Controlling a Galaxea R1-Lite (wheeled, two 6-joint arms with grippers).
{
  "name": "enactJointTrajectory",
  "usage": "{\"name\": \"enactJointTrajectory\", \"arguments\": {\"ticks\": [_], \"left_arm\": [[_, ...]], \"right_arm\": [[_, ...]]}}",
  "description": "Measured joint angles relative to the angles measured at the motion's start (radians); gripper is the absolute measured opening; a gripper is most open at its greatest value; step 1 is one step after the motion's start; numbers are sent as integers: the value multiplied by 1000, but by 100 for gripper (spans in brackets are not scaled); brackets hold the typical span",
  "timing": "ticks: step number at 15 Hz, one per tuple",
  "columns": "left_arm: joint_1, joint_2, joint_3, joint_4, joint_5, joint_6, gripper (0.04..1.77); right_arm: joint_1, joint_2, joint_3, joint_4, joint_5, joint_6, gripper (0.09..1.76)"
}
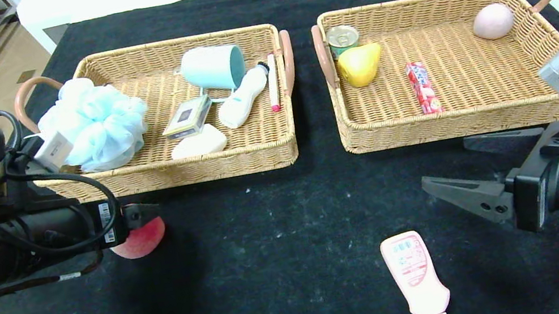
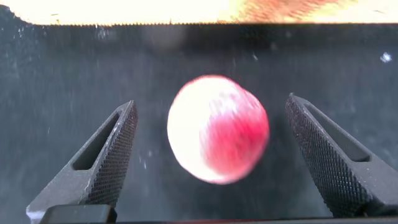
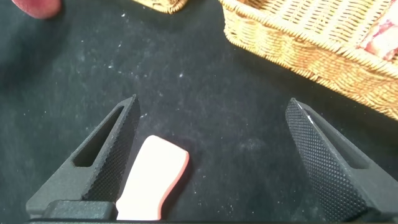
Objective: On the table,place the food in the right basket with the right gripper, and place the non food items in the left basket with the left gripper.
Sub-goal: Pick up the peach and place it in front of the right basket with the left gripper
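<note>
Pink squeeze bottle point(image 1: 417, 280) lies flat on the table point(image 1: 277, 272) at the near edge, right of centre, white cap toward the near side. Right gripper point(image 1: 453, 181) hovers just right of and slightly beyond it, fingers spread wide, holding nothing; in the right wrist view the bottle's end point(image 3: 152, 180) shows beside one finger point(image 3: 109, 155). Left gripper point(image 2: 211, 146) is on the near left, fingers wide apart either side of the peach point(image 1: 140, 239), not touching it; the peach sits on the cloth just in front of the left basket point(image 1: 172, 170). Left basket holds the blue bath pouf point(image 1: 98, 123), clear-boxed bar point(image 1: 187, 118), a cream soap point(image 1: 198, 143), white bottle point(image 1: 243, 97), teal cup point(image 1: 214, 68) on its side, a slim stick point(image 1: 273, 82). Right basket point(image 1: 452, 123) holds the pear point(image 1: 359, 65), tin can point(image 1: 343, 39) beyond it, candy stick point(image 1: 423, 87), pink egg ball point(image 1: 492, 21) far right.
</note>
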Motion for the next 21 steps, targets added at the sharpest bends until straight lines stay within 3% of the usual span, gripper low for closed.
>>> {"name": "enactJointTrajectory", "arguments": {"ticks": [7,8,10,12,21], "left_arm": [[4,39,51,-43,-6,5,172],[4,42,53,-44,-5,5,163],[4,47,53,-45,-5,3,129],[4,49,52,-46,-5,2,114],[2,49,43,-43,-1,7,111]], "right_arm": [[1,0,1,0,0,0,171],[1,0,1,0,0,0,171],[2,0,3,0,0,-1,171],[9,1,4,0,0,-1,171],[14,-2,6,-1,0,0,171]]}}
